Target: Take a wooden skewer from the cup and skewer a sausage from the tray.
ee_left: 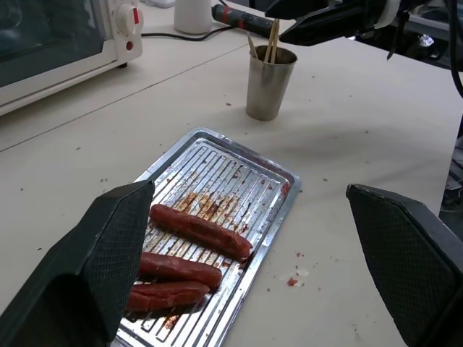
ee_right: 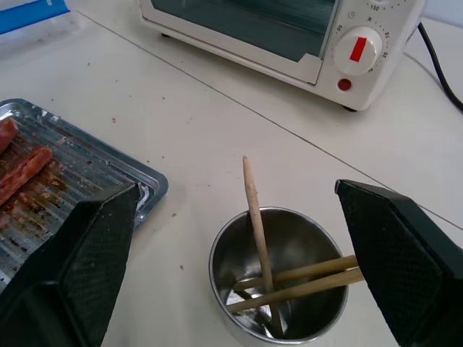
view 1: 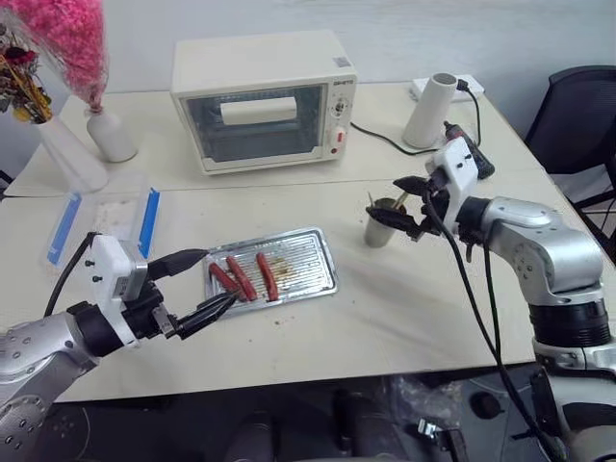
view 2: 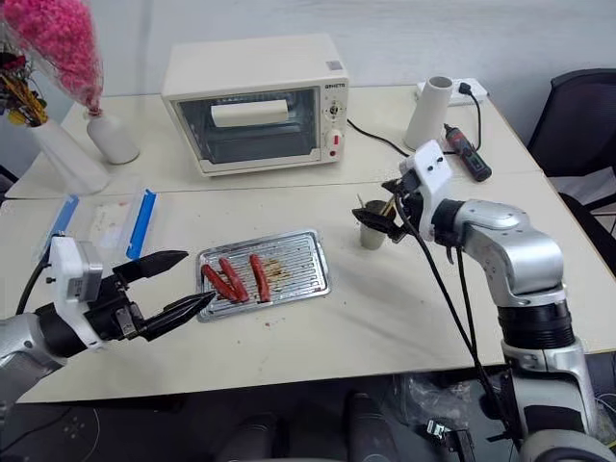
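The silver ribbed tray [view 1: 306, 258] lies mid-table with three reddish-brown sausages [view 1: 242, 278] side by side at its left end. My left gripper [view 1: 219, 277] hovers open at that end, its fingers [ee_left: 108, 246] spread on either side of the sausages [ee_left: 199, 231]. To the right of the tray stands the small grey cup [view 1: 381, 231] holding three thin wooden skewers [ee_right: 257, 224], one upright and two leaning. My right gripper [view 1: 390, 199] is open just above the cup's rim [ee_right: 217, 267], with nothing between its fingers [ee_right: 94, 246].
A cream toaster oven [view 1: 262, 96] stands behind the tray. A clear box with blue clips [view 1: 101, 223] sits at the left, white vases with flowers [view 1: 108, 135] at the back left. A white cylinder [view 1: 430, 109], a cable and a hand tool [view 1: 474, 154] lie back right.
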Robot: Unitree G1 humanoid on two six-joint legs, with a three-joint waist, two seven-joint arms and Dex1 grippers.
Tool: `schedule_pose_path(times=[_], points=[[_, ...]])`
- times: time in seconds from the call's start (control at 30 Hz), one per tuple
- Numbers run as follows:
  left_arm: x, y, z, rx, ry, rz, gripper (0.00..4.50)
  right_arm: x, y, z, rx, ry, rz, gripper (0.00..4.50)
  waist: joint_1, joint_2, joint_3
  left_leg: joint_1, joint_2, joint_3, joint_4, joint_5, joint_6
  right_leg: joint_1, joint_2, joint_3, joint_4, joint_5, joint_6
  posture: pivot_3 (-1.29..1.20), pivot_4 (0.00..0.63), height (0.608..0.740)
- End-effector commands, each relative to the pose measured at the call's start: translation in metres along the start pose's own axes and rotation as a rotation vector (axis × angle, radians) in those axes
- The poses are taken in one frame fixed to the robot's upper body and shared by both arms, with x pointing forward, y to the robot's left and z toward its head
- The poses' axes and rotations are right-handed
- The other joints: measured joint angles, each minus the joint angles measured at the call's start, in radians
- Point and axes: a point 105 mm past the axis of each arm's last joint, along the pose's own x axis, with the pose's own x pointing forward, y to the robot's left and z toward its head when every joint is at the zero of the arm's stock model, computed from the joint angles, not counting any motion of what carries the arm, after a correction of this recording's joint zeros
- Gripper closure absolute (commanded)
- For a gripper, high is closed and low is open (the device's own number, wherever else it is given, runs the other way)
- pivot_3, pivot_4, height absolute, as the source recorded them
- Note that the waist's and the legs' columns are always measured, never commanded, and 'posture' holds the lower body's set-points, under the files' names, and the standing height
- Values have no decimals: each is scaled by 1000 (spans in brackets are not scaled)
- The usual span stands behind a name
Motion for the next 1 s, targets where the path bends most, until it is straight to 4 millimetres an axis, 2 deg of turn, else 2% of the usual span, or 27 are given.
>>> schedule_pose_path(times=[0.03, 0.27, 0.47, 0.57, 0.7, 1.0], points=[[1, 3, 4, 30, -17, 3, 0, 4, -2, 12, -43, -27, -19, 14, 0, 0, 0, 0, 0, 0, 0, 0, 0, 0, 0, 0, 0, 0, 0, 0, 150, 740], [4, 2, 2, 41, -22, 9, 0, 14, -6, -7, -47, 23, -45, 14, -1, 0, 0, 0, 0, 0, 0, 0, 0, 0, 0, 0, 0, 1, 1, 0, 150, 740], [2, 1, -1, 39, -22, 28, 0, 21, -15, -9, -37, 30, -74, 14, -2, 0, 0, 0, 0, 0, 0, 0, 0, 0, 0, 0, 0, 1, 2, 0, 150, 740], [2, 0, -2, 39, -23, 30, 0, 25, -17, -7, -28, 24, -73, 644, -1, 0, 0, 0, 0, 0, 0, 0, 0, 0, 0, 0, 0, 1, 2, 0, 150, 740], [0, 1, -2, 44, -23, 39, 0, 23, -7, -2, -31, 8, -25, 1898, -1, 0, 0, 0, 0, -1, 0, 0, 0, 0, 0, 0, 0, 1, 1, 0, 150, 740], [-2, 6, -1, 57, -23, 55, 0, 17, -4, 1, -54, 7, -34, 1898, -1, 0, 0, 0, 0, -1, 0, 0, 0, 0, -1, 0, 0, 1, 1, 0, 150, 740]])
